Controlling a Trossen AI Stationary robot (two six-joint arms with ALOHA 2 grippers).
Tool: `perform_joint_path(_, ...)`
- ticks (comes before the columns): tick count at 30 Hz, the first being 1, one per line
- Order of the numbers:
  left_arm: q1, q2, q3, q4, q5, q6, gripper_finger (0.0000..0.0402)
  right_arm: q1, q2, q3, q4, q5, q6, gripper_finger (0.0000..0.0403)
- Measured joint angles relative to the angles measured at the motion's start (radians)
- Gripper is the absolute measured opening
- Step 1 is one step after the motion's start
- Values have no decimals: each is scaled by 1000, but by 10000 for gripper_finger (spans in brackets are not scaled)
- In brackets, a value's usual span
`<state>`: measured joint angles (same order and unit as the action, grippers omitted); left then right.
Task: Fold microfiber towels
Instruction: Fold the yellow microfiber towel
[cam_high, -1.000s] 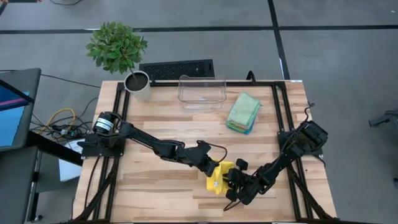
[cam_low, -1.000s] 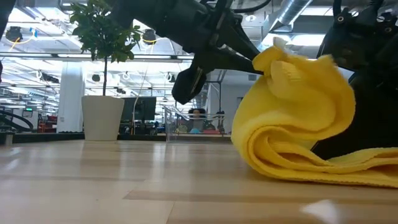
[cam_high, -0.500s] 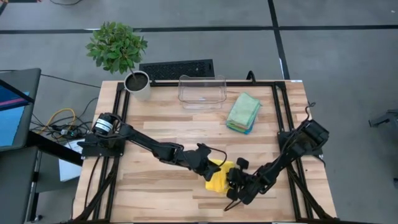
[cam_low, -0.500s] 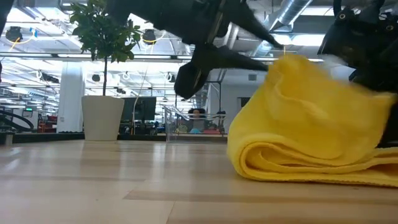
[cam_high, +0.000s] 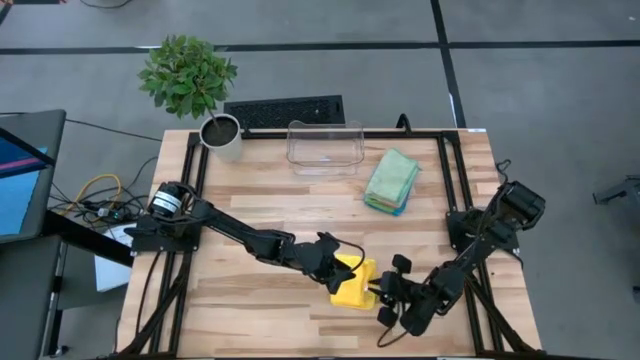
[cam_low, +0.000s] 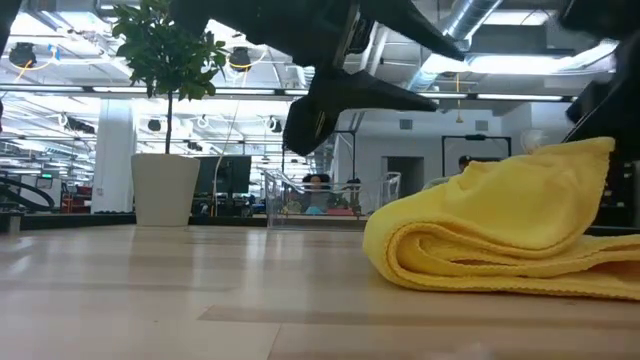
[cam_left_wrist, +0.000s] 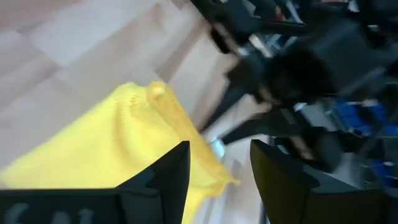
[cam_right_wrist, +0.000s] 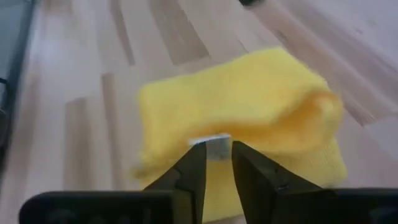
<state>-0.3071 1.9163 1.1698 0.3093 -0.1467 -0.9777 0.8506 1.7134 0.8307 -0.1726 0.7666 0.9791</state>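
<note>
Yellow towel lay folded on counter, near its front edge | left claw open just above, right claw nearly closed beside, holding towel's edge | loose top layer risked unfolding or snagging.

no readable text, no labels, brands, numbers or signs legible in any view, room signage behind the table too small and blurred to make out

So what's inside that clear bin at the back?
The bin looks empty; the table shows through it. The folded towels lie beside it, not inside.
</note>
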Motion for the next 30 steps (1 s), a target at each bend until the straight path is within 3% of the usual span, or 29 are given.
perform_joint_path(6,1,0,-1,-70,-68,53,160,42,-36,0,8,80,6,101)
perform_joint_path(11,1,0,-1,-91,-78,86,160,27,-42,0,7,240,-34,101)
perform_joint_path(17,-8,0,-1,-100,-97,96,160,-144,-38,0,68,90,-159,101)
perform_joint_path(20,-14,0,-1,-127,-126,98,160,-209,-25,-1,5,-6,-126,101)
perform_joint_path(24,-15,0,-1,-135,-158,104,160,-201,-5,2,-74,-86,-38,101)
perform_joint_path(30,-15,0,-1,-139,-194,136,160,-113,-9,-1,-284,-80,191,101)
